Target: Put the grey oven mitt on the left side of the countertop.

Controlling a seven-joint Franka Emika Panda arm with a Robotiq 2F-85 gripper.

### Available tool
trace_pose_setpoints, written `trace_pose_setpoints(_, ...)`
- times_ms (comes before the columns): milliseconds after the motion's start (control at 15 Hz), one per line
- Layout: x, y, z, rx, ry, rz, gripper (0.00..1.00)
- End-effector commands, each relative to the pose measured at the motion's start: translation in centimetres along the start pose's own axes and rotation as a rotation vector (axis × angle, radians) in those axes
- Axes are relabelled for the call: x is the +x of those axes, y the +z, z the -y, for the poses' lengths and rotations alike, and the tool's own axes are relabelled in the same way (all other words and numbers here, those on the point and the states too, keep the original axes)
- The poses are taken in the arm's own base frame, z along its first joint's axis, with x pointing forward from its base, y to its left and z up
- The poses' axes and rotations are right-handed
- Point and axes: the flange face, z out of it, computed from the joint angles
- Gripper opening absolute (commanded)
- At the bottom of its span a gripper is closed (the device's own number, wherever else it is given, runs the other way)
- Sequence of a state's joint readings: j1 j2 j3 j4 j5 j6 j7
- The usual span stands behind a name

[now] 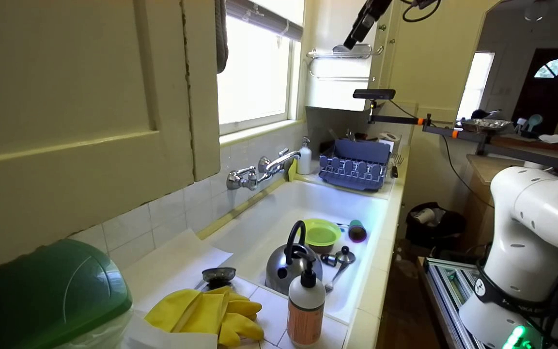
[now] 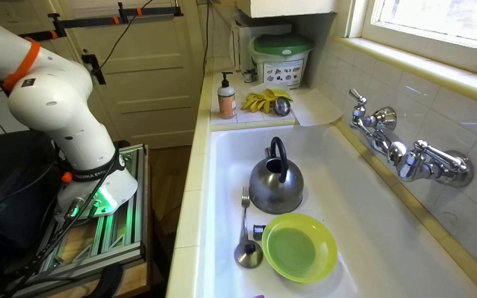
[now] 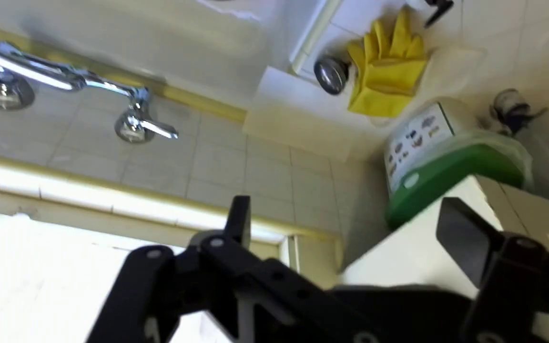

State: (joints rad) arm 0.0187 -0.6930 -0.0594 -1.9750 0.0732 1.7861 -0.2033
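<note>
Wrist view crops the smooth white sink (image 3: 174, 45). In an exterior view, at the far edge of a paint-chipped cabinet (image 1: 70, 97) hangs what looks like the textured grey oven mitt (image 1: 221, 38), its top cut off. A domed metal kettle (image 2: 276, 190) stands in the sink. Yellow gloves (image 3: 391, 76) lie crumpled. The black gripper (image 3: 350, 224) holds nothing, jaws wide apart.

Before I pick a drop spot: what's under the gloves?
Tiled counter and white paper show around the gloves. Directly beneath is covered: whether the paper runs under, I can't tell.
</note>
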Motion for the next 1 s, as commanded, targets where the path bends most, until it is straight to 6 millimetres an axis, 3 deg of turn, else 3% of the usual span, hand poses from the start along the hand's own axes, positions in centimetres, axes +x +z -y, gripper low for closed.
trace_pose_setpoints(0, 0.4, -1.1, 0.4, 0.015, -0.006, -0.030, 1.00)
trace_pose_setpoints(133, 0.6, -1.9, 0.6, 0.028, -0.009, -0.050, 1.00)
trace_pose_setpoints(733, 0.8, -1.6, 0.4, 0.032, -0.005, -0.047, 1.00)
trace_pose_setpoints(933, 1.4, -2.7, 1.9, 0.017, 0.015, -0.030, 1.00)
